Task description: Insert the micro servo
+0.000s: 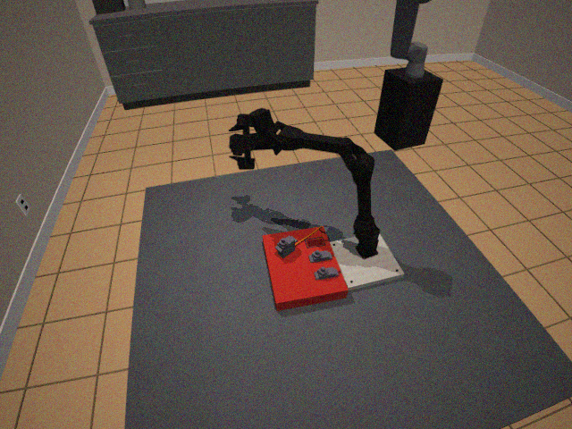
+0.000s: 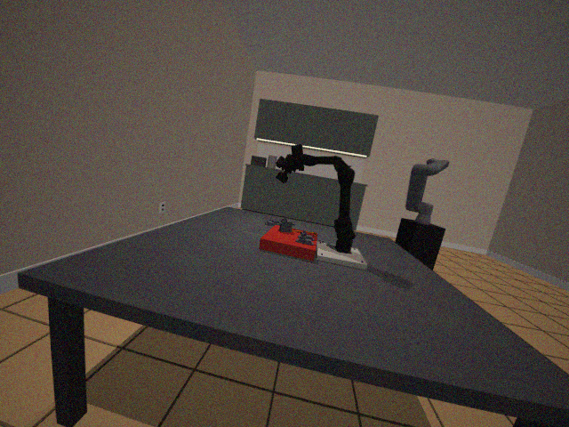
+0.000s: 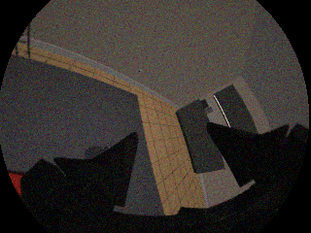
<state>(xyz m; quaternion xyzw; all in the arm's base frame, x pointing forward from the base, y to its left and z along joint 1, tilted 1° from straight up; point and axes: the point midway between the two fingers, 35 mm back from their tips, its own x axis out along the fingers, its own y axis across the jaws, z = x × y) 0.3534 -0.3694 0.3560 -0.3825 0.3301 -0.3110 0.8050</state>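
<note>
The loose grey micro servo [image 1: 286, 246] [image 2: 285, 226] lies on the red deck [image 1: 300, 291] [image 2: 285, 248] near its far left part. Its exact tilt is too small to tell. Its orange cable [image 1: 308, 236] runs right to the deck's back edge, behind the marked empty pocket [image 1: 315, 242]. Two grey servos [image 1: 320, 256] [image 1: 326, 273] sit in a row in front of that pocket. My gripper [image 1: 233, 143] [image 2: 279, 170] [image 3: 173, 130] is open and empty, high above and beyond the deck. In the wrist view only a corner of the deck [image 3: 15, 182] shows; the servo and pocket are not seen there.
The white base plate [image 1: 369, 274] [image 2: 342, 261] carries my arm and adjoins the deck's right side. Both rest on the dark table [image 1: 222, 360] [image 2: 193, 285]. A grey arm on a black pedestal [image 1: 406, 108] [image 2: 420, 241] and a cabinet [image 1: 212, 55] stand beyond the table.
</note>
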